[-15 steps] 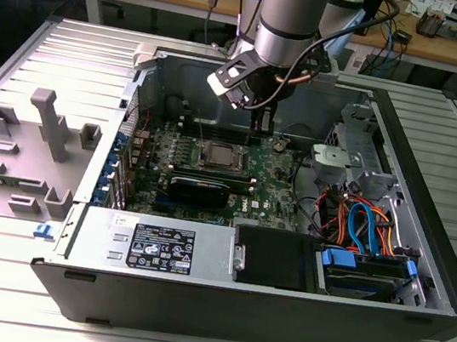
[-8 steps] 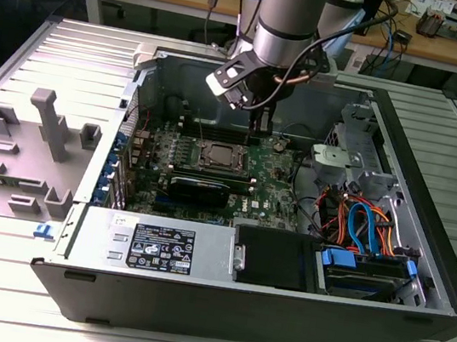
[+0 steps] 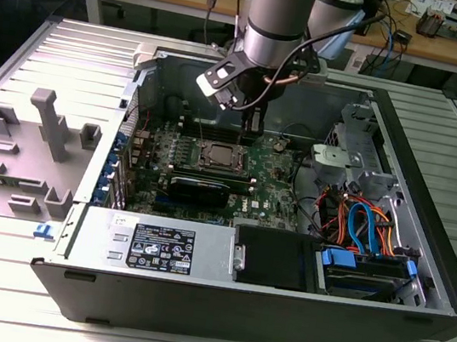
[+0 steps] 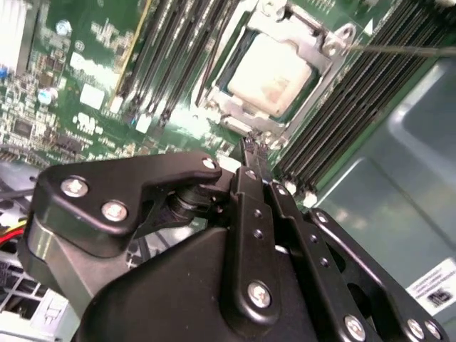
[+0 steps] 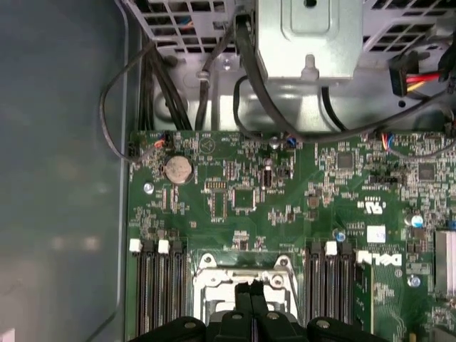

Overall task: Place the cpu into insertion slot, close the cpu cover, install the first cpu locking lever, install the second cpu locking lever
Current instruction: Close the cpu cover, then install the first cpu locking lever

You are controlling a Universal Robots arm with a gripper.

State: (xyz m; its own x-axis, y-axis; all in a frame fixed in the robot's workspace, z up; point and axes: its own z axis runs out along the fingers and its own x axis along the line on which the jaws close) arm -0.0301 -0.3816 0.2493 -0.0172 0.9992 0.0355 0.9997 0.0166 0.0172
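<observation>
1. Gripper [image 4: 249, 148], fingers pressed together on nothing visible, sits at the slot [image 4: 239, 121] edge; the cpu [image 4: 272, 73] lies inside, under the cover [image 4: 324, 43].
2. Risk: closed tips may slip off the springy lever [image 4: 402, 50] and gouge the board [image 4: 92, 92].

Bright, even light filled the exterior view — though the computer case [image 3: 216, 311] was shaded inside. Glare bleached the cpu [image 4: 271, 75] (nearly white) in the second wrist view; the case wall [image 5: 64, 178] in the first wrist view looked dim.

Silver-grey cpu [image 4: 271, 75] sits flat w/ cpu cover [image 4: 322, 65] closed round it.
</observation>
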